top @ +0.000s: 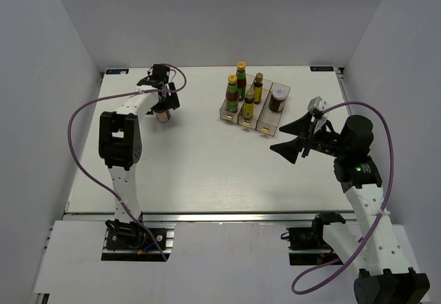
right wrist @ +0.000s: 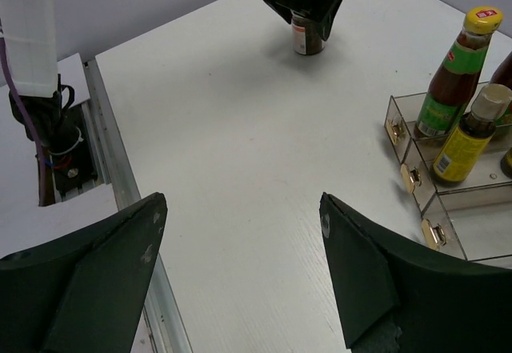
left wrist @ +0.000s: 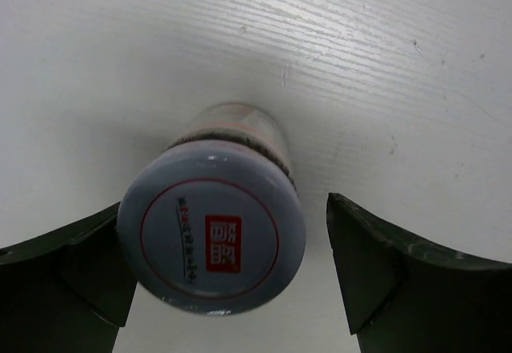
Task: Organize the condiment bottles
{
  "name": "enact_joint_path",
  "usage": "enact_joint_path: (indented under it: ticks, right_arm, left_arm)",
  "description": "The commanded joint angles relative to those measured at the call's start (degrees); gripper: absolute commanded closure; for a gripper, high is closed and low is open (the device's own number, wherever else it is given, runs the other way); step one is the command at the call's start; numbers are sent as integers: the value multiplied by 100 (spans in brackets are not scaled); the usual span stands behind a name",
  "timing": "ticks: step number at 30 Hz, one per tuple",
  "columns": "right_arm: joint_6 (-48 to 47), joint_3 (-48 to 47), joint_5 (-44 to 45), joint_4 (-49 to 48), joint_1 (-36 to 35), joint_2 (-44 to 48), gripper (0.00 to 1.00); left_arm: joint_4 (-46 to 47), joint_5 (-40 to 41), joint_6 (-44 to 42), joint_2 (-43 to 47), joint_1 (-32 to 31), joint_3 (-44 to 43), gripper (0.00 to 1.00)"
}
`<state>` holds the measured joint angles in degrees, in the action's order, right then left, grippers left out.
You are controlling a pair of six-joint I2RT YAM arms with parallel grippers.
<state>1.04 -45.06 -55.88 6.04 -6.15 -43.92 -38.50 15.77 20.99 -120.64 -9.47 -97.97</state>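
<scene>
1. The jar (left wrist: 240,133) stands upright on the counter (left wrist: 360,65), between the wide-open jaws of the left gripper (left wrist: 226,226).
2. It is probably glass: stiff, smooth, weighty and breakable. Grip the body just under the lid (left wrist: 212,237).
3. The right gripper (right wrist: 242,205) is wide open and empty.
</scene>
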Motion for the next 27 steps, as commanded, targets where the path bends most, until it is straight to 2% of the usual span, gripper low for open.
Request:
enact_joint_path:
  ticks: [1,4,5,7,8,10,11,15,17,18,19,20,23,27]
  right_arm:
    - [-77,15,-37,-156,0,50,18]
    - [-77,32,24,-147,0,42,18]
    - [-77,32,33,-147,0,33,18]
    - [-77,32,42,-147,0,-2,18]
    - [-77,41,51,-147,0,-11,18]
    - [-77,50,86,-139,-9,-46,18]
    - [-77,50,94,-130,-9,-55,18]
    - [-227,41,453,-104,-9,-108,23]
    - [-209,23,656,-95,0,-117,55]
    - [-183,15,892,-103,0,-134,74]
    - [-157,6,1025,-121,-9,-134,100]
    - [-148,6,1122,-130,0,-126,100]
    - [-148,-3,1518,-139,0,-108,100]
    - [63,-12,2280,-156,9,-12,100]
  left_arm:
    - [-26,76,-96,-3,60,-363,3]
    - [132,-73,-87,23,60,-276,12]
    - [202,-100,-87,40,60,-249,25]
    - [238,-144,-78,119,69,-170,43]
    - [264,-153,-78,154,69,-135,60]
    - [317,-179,-87,330,60,-3,73]
    - [352,-275,-104,400,60,41,82]
    - [536,-1065,-279,1032,-10,375,100]
    - [729,-1408,-577,1655,-342,672,100]
    - [782,-1567,-727,1866,-536,753,100]
    - [731,-1568,-850,2243,-755,788,100]
    - [652,-1568,-1104,2394,-1254,789,100]
    - [310,-1375,-1229,2825,-2090,675,100]
    - [220,-1865,-1089,3222,-2488,753,100]
